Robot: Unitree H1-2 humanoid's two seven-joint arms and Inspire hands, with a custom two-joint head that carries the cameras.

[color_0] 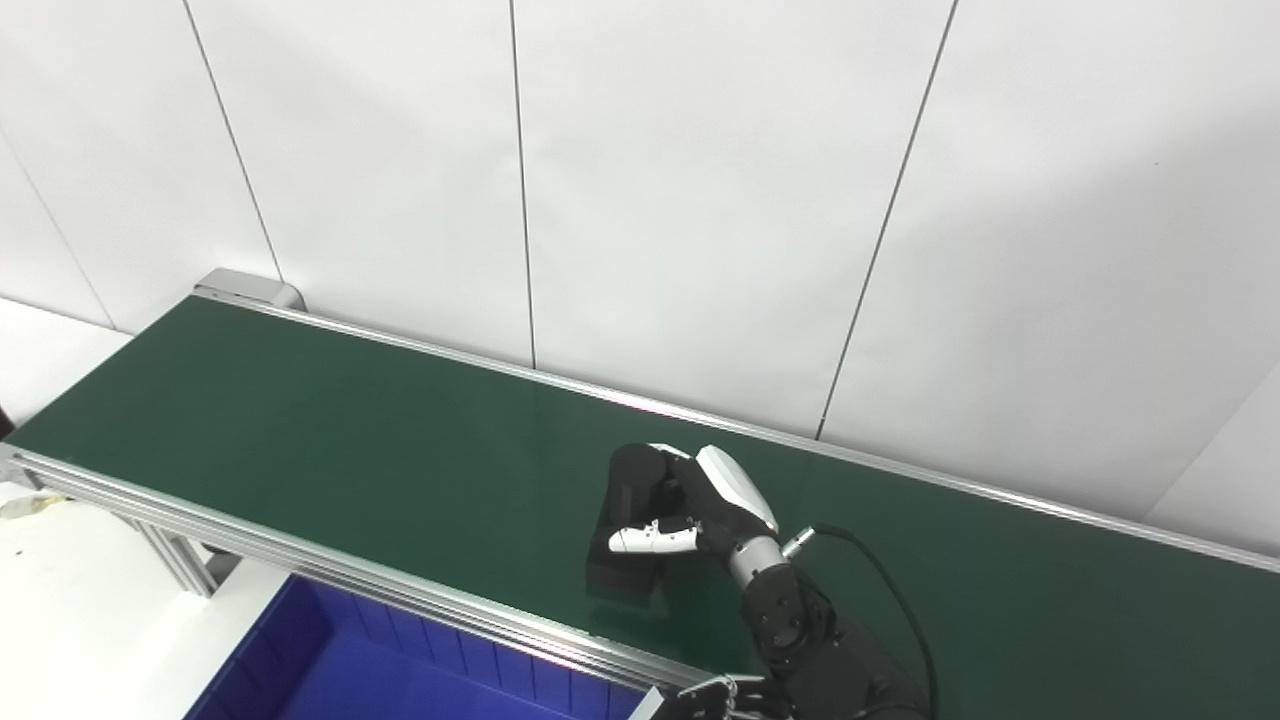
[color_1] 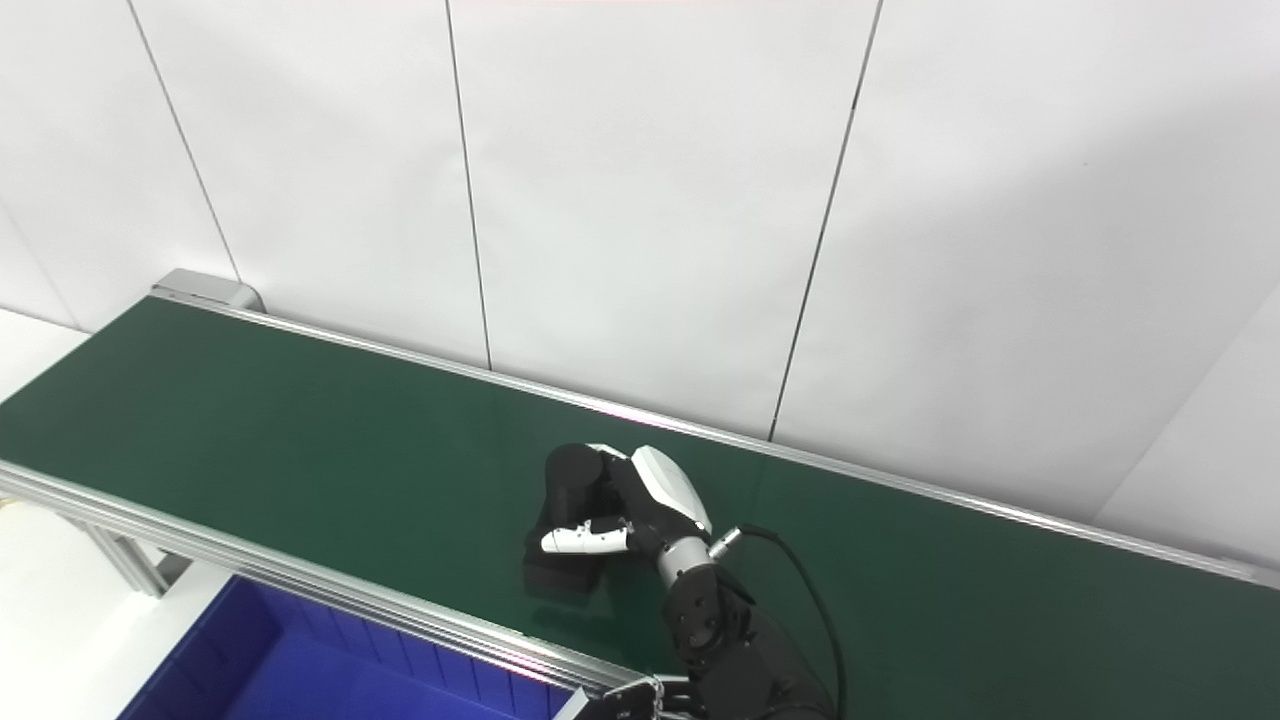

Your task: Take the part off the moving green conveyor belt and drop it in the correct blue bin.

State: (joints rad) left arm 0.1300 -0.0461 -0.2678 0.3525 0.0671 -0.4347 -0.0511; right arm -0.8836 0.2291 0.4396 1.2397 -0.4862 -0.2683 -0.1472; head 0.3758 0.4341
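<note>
A black blocky part (color_0: 622, 562) lies on the green conveyor belt (color_0: 300, 430) near its front rail. My right hand (color_0: 690, 500) reaches in from the bottom right and is closing on the part, with dark fingers curled over its top and the white thumb (color_0: 652, 540) across its near side. The part still touches the belt. It also shows in the right eye view (color_1: 560, 570), between the same hand's still-open fingers. Only the fingertips of my left hand (color_0: 715, 697) show at the bottom edge.
A blue bin (color_0: 330, 660) stands below the belt's front aluminium rail (color_0: 400, 590) at the bottom left. A white panelled wall (color_0: 700, 200) runs close behind the belt. A black cable (color_0: 890, 590) loops from the right wrist.
</note>
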